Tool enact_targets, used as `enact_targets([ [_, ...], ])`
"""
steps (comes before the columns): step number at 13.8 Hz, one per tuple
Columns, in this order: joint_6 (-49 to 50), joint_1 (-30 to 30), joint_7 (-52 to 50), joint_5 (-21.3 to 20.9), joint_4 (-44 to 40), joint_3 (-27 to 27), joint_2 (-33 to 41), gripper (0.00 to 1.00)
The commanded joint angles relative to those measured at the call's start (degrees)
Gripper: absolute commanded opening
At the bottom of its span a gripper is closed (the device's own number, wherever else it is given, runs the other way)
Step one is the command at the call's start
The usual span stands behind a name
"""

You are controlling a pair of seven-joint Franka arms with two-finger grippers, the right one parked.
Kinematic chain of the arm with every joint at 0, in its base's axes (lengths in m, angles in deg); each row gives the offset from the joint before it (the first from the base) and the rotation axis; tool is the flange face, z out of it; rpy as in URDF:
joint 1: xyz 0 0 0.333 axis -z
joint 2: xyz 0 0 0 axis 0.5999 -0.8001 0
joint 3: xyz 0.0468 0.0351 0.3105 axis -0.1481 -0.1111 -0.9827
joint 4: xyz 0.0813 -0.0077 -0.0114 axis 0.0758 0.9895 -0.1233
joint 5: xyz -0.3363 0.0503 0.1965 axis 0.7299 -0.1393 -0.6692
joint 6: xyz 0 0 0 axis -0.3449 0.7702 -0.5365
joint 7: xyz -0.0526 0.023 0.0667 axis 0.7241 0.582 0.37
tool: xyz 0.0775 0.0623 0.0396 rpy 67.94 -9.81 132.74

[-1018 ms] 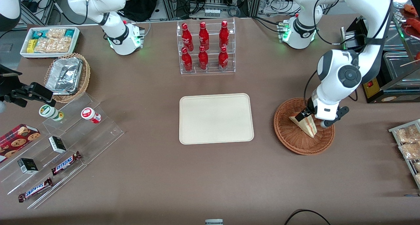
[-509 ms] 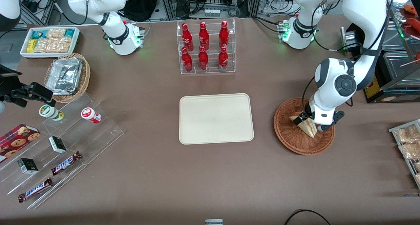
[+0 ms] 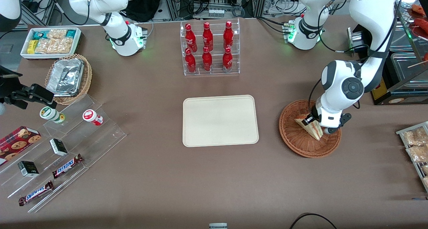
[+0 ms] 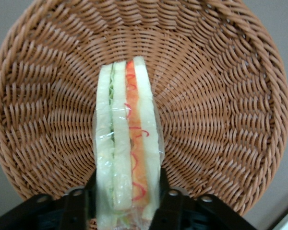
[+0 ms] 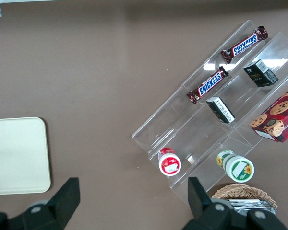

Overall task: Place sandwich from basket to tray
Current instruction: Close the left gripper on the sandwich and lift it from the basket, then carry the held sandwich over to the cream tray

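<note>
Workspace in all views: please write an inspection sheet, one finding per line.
Surface: brown table, no spills seen.
Job's things: wrapped sandwich stands on edge in the round basket; tray bare.
Clutter: cola bottle rack, snack bin, foil trays basket, acrylic steps with Snickers bars.
Grippers: left gripper in the basket, fingers either side of the sandwich; grip cannot be confirmed.
Cables: black cable at the table edge nearest the front camera.
Surroundings: equipment racks above the table.

Sandwich (image 3: 310,127) in basket (image 3: 294,138), claw (image 3: 316,122) astride it
</note>
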Motion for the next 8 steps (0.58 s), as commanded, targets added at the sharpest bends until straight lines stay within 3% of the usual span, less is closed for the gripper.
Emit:
enact_targets([
  [1, 4.43, -0.89, -0.17, -1.16, -2.28, 0.45, 1.93, 0.08],
  [4, 18.03, 0.16, -0.35, -3.00, -10.78, 1.06, 4.13, 0.08],
  [8, 34.23, 8.84, -1.14, -2.39, -27.14, 1.50, 1.77, 0.08],
])
